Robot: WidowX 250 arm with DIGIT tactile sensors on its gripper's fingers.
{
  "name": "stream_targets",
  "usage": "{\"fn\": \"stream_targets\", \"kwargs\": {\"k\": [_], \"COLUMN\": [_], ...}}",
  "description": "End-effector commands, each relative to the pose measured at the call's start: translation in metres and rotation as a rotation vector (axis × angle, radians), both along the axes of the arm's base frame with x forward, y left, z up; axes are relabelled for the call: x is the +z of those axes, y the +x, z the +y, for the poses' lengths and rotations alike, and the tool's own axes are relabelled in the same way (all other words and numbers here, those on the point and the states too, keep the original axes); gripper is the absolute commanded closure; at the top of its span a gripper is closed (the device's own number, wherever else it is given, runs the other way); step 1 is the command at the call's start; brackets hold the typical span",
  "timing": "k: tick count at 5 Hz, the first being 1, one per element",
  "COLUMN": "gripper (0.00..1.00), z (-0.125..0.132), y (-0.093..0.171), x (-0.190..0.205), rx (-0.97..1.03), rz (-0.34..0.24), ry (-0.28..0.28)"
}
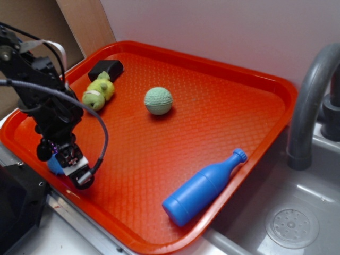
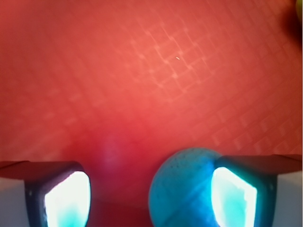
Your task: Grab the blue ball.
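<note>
The blue ball (image 2: 184,194) lies on the red tray between my fingers, pressed against the right fingertip (image 2: 234,196), with a wide gap to the left fingertip (image 2: 66,201). My gripper (image 2: 150,198) is open around it. In the exterior view the gripper (image 1: 68,166) hangs low over the tray's front left corner, and only a sliver of the blue ball (image 1: 54,166) shows behind the fingers.
On the red tray (image 1: 223,111) lie a pale green ball (image 1: 158,100) at the middle back, a green plush toy (image 1: 98,91) beside a black block (image 1: 105,69) at back left, and a blue bottle (image 1: 204,187) at front right. A sink (image 1: 297,218) and faucet (image 1: 311,101) stand to the right.
</note>
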State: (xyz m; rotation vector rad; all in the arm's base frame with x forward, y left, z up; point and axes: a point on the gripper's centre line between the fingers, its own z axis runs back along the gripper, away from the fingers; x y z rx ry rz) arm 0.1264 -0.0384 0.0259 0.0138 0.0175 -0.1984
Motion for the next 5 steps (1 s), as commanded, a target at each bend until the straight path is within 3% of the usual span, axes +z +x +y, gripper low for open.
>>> {"fn": "stream_targets", "kwargs": {"k": [1,2,3,4,5], "gripper": [0.00,1.00,1.00,1.00,1.00], "z": [0.064,0.067,0.063,0.050,0.039], "y": [-0.008,-0.009,-0.006,0.014,0.041], "x": [-0.006,-0.004,0.011,0.061,0.112], "rx": [0.078,0.114,0.125,0.124,0.157], "rz": [0.003,-0.001,-0.032,-0.151,-0.254], "ry": [0.096,0.103,0.072,0.079,0.133]}}
